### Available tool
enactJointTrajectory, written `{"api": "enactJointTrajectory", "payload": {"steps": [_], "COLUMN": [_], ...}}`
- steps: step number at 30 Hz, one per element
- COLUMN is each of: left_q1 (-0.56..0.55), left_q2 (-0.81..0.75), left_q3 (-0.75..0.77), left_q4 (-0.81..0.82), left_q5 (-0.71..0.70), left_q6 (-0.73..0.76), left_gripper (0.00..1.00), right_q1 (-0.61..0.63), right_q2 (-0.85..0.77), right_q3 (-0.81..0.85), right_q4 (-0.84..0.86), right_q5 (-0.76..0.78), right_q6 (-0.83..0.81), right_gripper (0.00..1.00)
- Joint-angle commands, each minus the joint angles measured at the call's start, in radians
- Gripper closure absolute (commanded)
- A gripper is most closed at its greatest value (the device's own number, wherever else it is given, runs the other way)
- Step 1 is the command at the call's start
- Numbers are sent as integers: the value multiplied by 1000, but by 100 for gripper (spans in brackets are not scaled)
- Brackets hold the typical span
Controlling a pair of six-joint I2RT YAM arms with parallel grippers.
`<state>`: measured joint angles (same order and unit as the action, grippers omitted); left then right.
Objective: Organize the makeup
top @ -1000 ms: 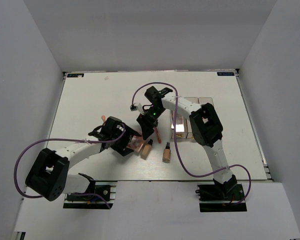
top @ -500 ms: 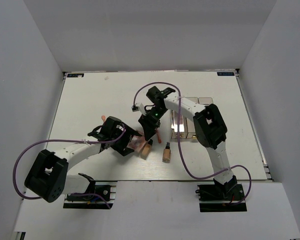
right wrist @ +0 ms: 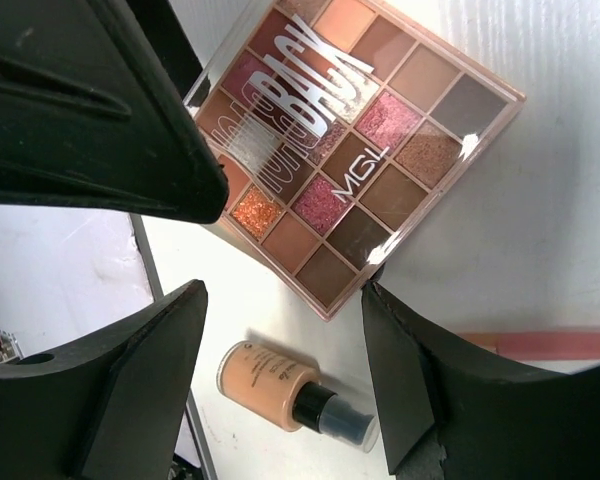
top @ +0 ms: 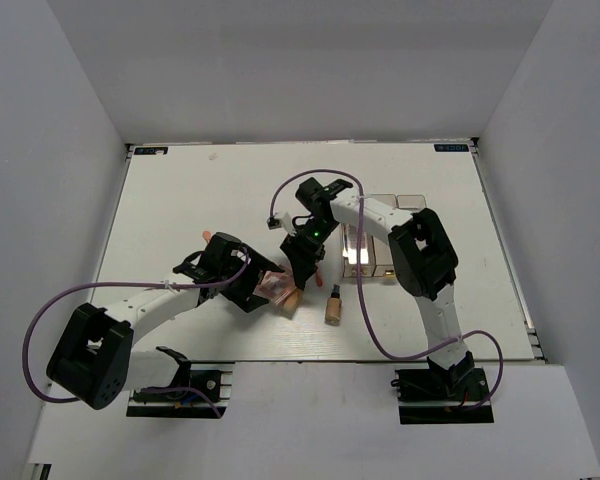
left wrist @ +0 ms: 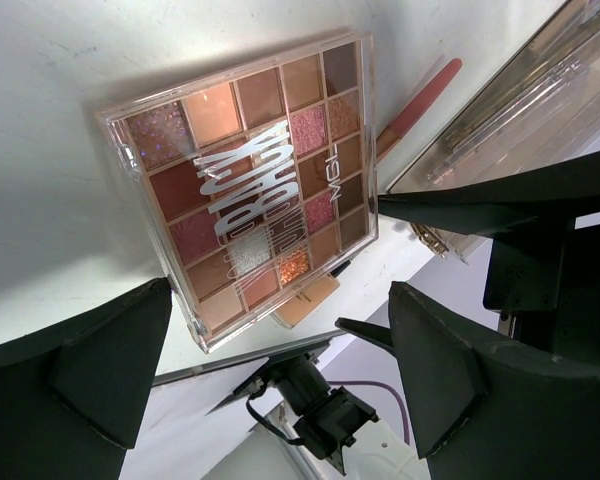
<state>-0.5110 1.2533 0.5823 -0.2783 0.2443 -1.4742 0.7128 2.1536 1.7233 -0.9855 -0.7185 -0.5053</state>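
Note:
A square eyeshadow palette [top: 277,290] with pink and brown pans is held up between my two grippers over the table's front middle; it also shows in the left wrist view [left wrist: 250,190] and the right wrist view [right wrist: 360,150]. My left gripper [top: 263,285] is open, its fingers either side of the palette's near corner [left wrist: 280,300]. My right gripper [top: 305,268] is part shut around a corner of the palette, helping to hold it up, just above a beige bottle [right wrist: 290,390] with a black cap. A second beige bottle [top: 334,308] lies to the right. A thin pink stick [left wrist: 420,95] lies beyond the palette.
The clear three-compartment box [top: 375,245] stands right of the grippers, with flat items in it [left wrist: 510,110]. The two grippers are very close together at the palette. A small pink thing [top: 208,237] lies by the left arm.
My right gripper has moved a little at about the same height, with the palette, over the bottle. The left gripper has shifted slightly, and more of the palette shows.

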Motion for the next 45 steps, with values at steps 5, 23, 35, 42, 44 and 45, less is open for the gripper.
{"api": "enactJointTrajectory", "payload": {"steps": [5, 23, 35, 42, 44, 45], "left_q1": [-11, -20, -29, -29, -29, -20], "left_q2": [-26, -22, -23, -64, -77, -83], "left_q3": [17, 2, -13, -41, -48, -52], "left_q4": [57, 70, 77, 51, 44, 38], "left_q5": [33, 56, 72, 72, 70, 70], "left_q6": [3, 6, 5, 6, 5, 5], "left_gripper": [2, 2, 2, 2, 2, 2], "right_q1": [11, 11, 7, -9, -15, -18], "right_q2": [-81, -112, -141, -146, -146, -146], "right_q3": [-33, -90, -123, -119, -119, -119], "right_q4": [7, 33, 62, 70, 70, 73], "right_q5": [-45, -18, 24, 68, 83, 86], "right_q6": [5, 16, 47, 60, 62, 63], "right_gripper": [30, 24, 11, 11, 11, 11]}}
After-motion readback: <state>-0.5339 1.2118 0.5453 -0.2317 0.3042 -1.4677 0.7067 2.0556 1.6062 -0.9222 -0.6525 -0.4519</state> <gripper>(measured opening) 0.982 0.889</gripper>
